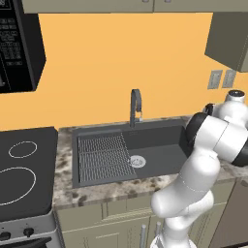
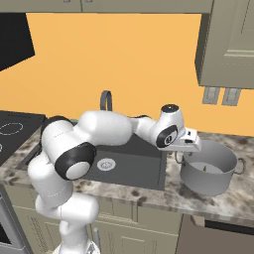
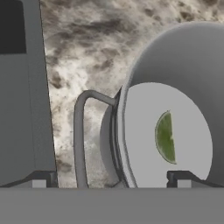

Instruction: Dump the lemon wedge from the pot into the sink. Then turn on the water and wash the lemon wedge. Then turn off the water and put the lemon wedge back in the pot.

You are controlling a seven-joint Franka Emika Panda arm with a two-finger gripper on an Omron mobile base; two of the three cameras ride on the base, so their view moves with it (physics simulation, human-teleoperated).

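The pincer point(image 3: 111, 179) hangs open just above the wide grey metal cylindrical pot point(image 2: 208, 171), holding nothing, its two dark tips straddling the near wall of the pot beside the thin looped side handle point(image 3: 81, 135). The tiny yellow-green crescent lemon wedge point(image 3: 166, 137) lies flat on the pot's floor, so the dumping step appears not yet begun. To do it well, the pincer should probably close squarely on the rim or the handle, low enough not to slip, then carry the pot level over the large dark grey rectangular sink point(image 2: 131, 166) before tipping, so the wedge drops into the basin rather than onto the speckled stone bench point(image 2: 198, 198).

The pot stands on that bench just right of the sink. A slim dark arched faucet point(image 1: 135, 104) rises behind the basin; a ribbed wire grid point(image 1: 102, 157) covers its left half beside the round silver drain point(image 1: 137, 161). A black stovetop point(image 1: 24, 169) lies further left, against an orange wall point(image 1: 121, 58).
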